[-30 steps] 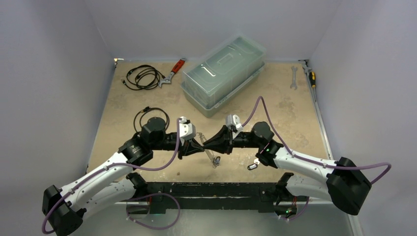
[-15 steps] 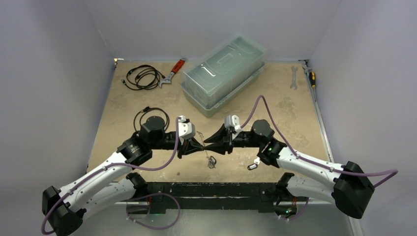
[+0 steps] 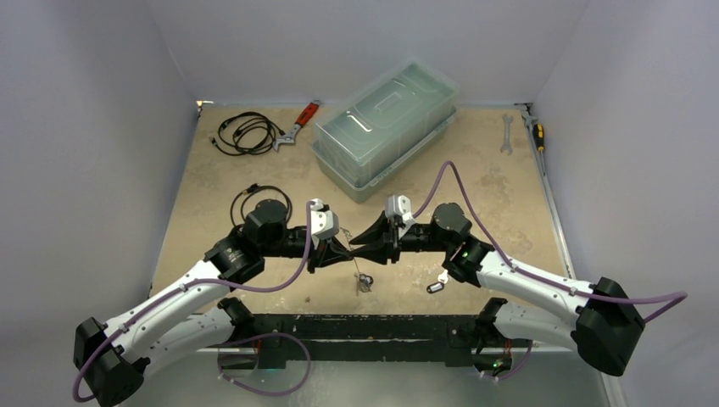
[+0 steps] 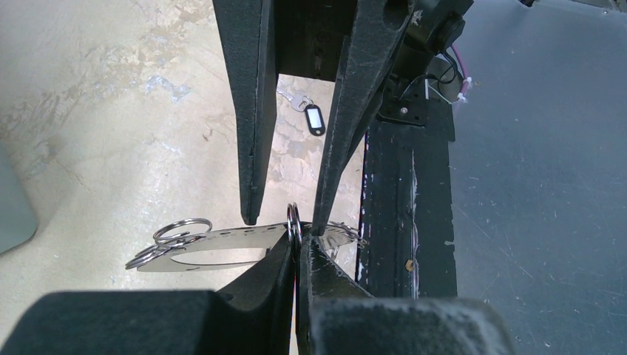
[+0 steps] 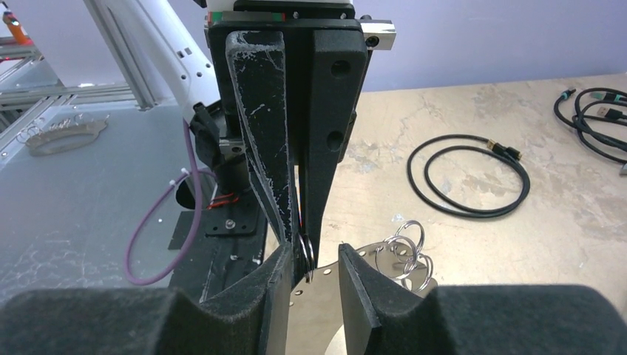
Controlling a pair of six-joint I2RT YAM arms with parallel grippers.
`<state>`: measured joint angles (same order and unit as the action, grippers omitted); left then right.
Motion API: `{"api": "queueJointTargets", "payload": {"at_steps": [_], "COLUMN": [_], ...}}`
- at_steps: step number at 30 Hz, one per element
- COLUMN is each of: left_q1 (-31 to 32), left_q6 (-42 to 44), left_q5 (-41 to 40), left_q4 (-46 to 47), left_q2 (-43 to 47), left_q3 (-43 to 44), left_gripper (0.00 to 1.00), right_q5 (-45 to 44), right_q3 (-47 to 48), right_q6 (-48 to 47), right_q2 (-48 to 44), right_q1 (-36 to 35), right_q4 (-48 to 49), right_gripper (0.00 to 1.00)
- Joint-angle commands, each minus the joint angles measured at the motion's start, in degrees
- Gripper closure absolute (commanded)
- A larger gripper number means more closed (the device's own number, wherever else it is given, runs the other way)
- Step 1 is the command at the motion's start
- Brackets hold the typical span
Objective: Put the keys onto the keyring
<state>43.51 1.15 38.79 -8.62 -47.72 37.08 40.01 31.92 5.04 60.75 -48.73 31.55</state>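
The keyring is a flat pale oval plate with small holes and several split rings, held on edge above the table. My left gripper is shut on one split ring at the plate's edge. My right gripper is open, tip to tip with the left, its fingers astride that ring and the plate. In the top view both grippers meet at table centre, with small keys hanging below them. One key with a black tag lies on the table; it also shows in the left wrist view.
A clear lidded plastic box stands at the back. A black cable loop lies behind the left arm and a cable bundle lies far left. A red-handled adjustable wrench, a spanner and a screwdriver lie along the back.
My right gripper has risen a little; its open fingers straddle the ring that the left gripper holds. The hanging keys have shifted a little left.
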Motion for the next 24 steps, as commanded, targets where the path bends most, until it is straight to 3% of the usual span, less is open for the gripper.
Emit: {"api": "queueJointTargets", "payload": {"at_steps": [1, 14, 20, 24], "left_q1": [0.0, -0.1, -0.1, -0.1], "left_q6": [0.1, -0.3, -0.6, -0.7], "left_q5": [1.6, 1.6, 1.5, 1.5], "left_q4": [3.2, 3.3, 3.3, 3.3], "left_q2": [0.3, -0.6, -0.7, -0.4], "left_q3": [2.6, 2.6, 2.6, 2.7], "left_gripper": [1.00, 1.00, 1.00, 1.00], "right_q5": [-0.4, 1.0, 1.4, 1.5], "right_q3": [2.5, 2.4, 2.4, 2.4], "right_q6": [-0.6, 1.1, 0.4, -0.3], "right_q2": [0.0, 1.5, 2.3, 2.7], "right_q1": [-0.2, -0.2, -0.2, -0.2], "right_q4": [-0.3, 2.7, 2.0, 0.9], "right_gripper": [0.69, 0.73, 0.86, 0.89]}}
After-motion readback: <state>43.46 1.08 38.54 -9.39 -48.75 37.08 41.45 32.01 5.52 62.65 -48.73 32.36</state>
